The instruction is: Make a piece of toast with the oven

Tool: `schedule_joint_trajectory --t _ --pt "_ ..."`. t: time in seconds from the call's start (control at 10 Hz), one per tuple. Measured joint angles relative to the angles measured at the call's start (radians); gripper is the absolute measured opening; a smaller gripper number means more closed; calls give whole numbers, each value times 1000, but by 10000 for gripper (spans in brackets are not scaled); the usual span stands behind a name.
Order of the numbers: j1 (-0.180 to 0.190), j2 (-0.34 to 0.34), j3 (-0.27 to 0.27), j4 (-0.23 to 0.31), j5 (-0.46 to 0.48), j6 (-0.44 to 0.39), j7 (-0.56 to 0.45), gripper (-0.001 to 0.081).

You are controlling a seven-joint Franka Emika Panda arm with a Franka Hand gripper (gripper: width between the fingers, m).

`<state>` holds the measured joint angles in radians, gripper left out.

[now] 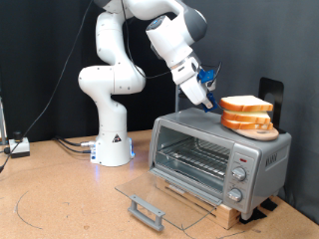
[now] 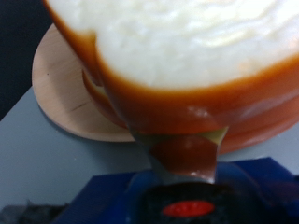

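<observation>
The silver oven (image 1: pixel 261 151) stands at the exterior view's right with its glass door (image 1: pixel 164 194) folded down flat, grey handle (image 1: pixel 146 210) towards the front and wire rack (image 1: pixel 194 154) bare. On its top a round wooden plate (image 2: pixel 61 93) carries a stack of bread slices (image 1: pixel 247 115). My gripper (image 1: pixel 212 98) is at the stack's left edge, level with the top slice (image 2: pixel 177 42), which fills the wrist view. The metal end of a held tool shows just under that slice's crust. No single slice lies apart from the stack.
The arm's white base (image 1: pixel 112 139) stands on the wooden table behind the oven's left. Cables and a small box (image 1: pixel 18 147) lie at the far left. A dark upright object (image 1: pixel 269 92) stands behind the stack. Two knobs (image 1: pixel 239 175) are on the oven's right face.
</observation>
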<state>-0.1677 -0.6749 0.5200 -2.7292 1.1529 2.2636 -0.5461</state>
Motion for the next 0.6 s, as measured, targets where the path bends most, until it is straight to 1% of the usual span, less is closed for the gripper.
schedule_joint_trajectory --t 0.1,0.3,0.5,0.6 --pt "-1 -2 -23 -7 0 -1 -21 464" --pt "-18 -18 -102 -30 -27 -43 -74 464" --pt "-61 -29 -166 -35 -123 -98 -84 464" --pt "-86 -32 -189 -39 -148 -101 -92 464"
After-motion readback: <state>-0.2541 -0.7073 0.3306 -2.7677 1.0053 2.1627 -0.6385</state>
